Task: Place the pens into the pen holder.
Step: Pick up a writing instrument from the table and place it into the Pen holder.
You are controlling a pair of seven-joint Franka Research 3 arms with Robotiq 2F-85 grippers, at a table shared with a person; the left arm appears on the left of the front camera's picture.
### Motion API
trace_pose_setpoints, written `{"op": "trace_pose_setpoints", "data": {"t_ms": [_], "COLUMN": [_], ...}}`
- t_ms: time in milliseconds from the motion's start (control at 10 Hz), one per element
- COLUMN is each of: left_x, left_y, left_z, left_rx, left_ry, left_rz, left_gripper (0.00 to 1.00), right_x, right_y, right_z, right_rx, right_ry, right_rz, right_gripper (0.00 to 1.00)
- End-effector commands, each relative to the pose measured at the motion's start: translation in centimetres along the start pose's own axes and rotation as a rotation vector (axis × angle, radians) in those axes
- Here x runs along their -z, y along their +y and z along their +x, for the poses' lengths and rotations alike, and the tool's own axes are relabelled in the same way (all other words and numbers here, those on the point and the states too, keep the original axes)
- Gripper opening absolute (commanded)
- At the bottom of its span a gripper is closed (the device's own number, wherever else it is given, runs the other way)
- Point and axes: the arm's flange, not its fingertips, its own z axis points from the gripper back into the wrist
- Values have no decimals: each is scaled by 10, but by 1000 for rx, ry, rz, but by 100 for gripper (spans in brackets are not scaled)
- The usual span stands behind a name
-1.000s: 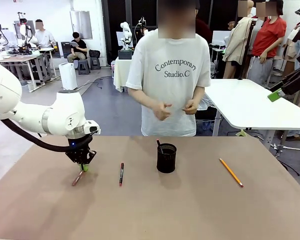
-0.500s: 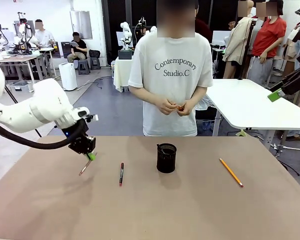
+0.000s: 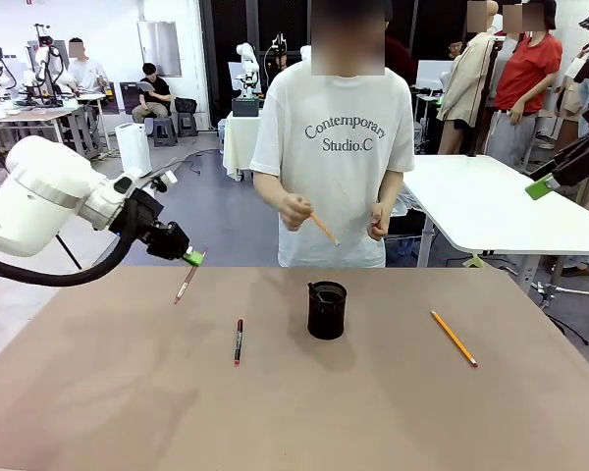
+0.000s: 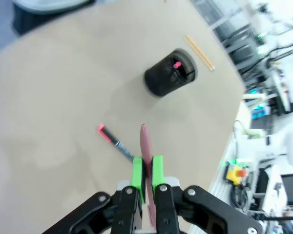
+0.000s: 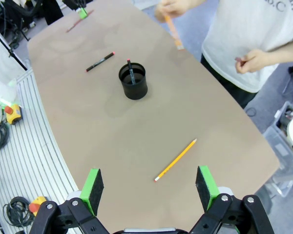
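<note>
My left gripper (image 3: 189,258) (image 4: 147,168) is shut on the brownish-red pen (image 3: 185,283) (image 4: 145,144), which hangs tilted above the table's far left. A dark pen with red ends (image 3: 238,341) (image 4: 115,140) (image 5: 100,62) lies flat left of the black mesh pen holder (image 3: 326,310) (image 4: 168,73) (image 5: 133,81). One pen (image 5: 130,68) stands inside the holder. A yellow pencil (image 3: 454,339) (image 5: 176,159) lies to its right. My right gripper (image 5: 150,183) (image 3: 542,186) hovers high over the table's right side, open and holding nothing.
The person at the far edge holds an orange pencil (image 3: 324,229) (image 5: 173,29) in one hand above the table, behind the holder. A white table (image 3: 491,206) stands at the back right. The brown tabletop (image 3: 373,412) in front is bare.
My left gripper has lifted the brownish-red pen off the table and carried it up and towards the far side. The person's hand now holds up an orange pencil.
</note>
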Motion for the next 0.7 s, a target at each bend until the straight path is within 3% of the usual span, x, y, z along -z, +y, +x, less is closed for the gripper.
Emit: {"op": "trace_pose_setpoints", "data": {"t_ms": [0, 300, 400, 600], "left_x": [-16, -56, -68, -89], "left_y": [-1, -6, -5, -12], "left_z": [-22, -42, -53, -65], "left_rx": [135, 453, 634, 711], "left_ry": [-93, -184, -180, -296], "left_rz": [-168, -253, -294, -265], "left_gripper": [0, 0, 0, 0], "right_x": [-1, -1, -1, -1], "right_y": [1, 1, 1, 1], "right_z": [2, 2, 2, 2], "right_rx": [1, 1, 1, 1], "right_ry": [-10, -10, -10, -10], "right_rz": [-1, -1, -1, -1], "right_gripper": [100, 100, 100, 100]}}
